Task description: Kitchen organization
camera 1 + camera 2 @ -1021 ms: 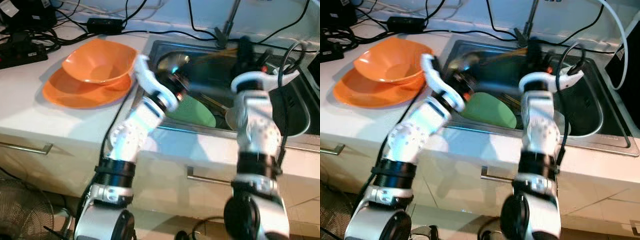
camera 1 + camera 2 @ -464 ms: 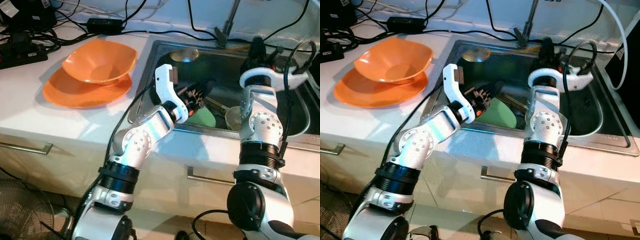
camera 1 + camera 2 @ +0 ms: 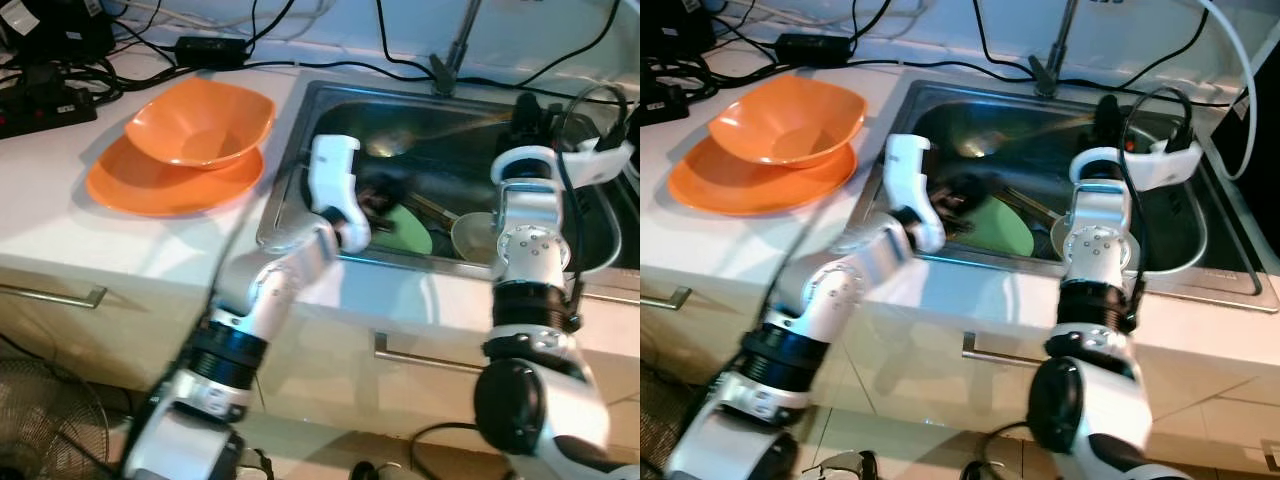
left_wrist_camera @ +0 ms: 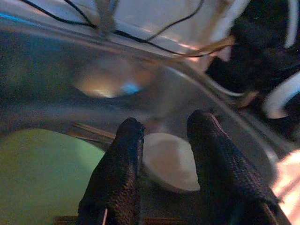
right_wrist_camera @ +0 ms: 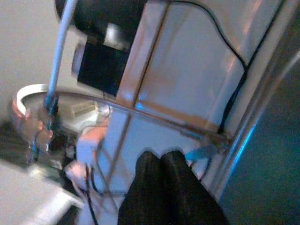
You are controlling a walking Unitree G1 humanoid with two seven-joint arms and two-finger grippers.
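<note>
sink (image 3: 290, 160): steel basin set in white counter, centre of head views; dishes inside
green plate (image 3: 405, 228): lies in sink at near wall, about 6 o'clock of basin; pale green patch in left wrist view (image 4: 42, 173)
small white bowl (image 3: 472, 236): in sink at 3 o'clock of green plate, just beside it; seen between left fingers in wrist view (image 4: 168, 161)
left gripper (image 4: 161, 140): reaches into sink from near-left rim, over green plate; two black fingers (image 4: 119, 173) parted by a moderate gap, nothing gripped
right gripper (image 5: 161, 161): raised at back right of sink, 1 o'clock of basin; fingers pressed together, a ladle's handle between them
orange bowl (image 3: 198, 122): on counter at 9 o'clock of sink, sits on orange plate
orange plate (image 3: 150, 185): under bowl, near sink's left rim
faucet (image 3: 455, 45): at 12 o'clock behind sink
cables (image 3: 150, 50): black, run along back of counter
drawer handle (image 3: 420, 358): on cabinet front below sink
</note>
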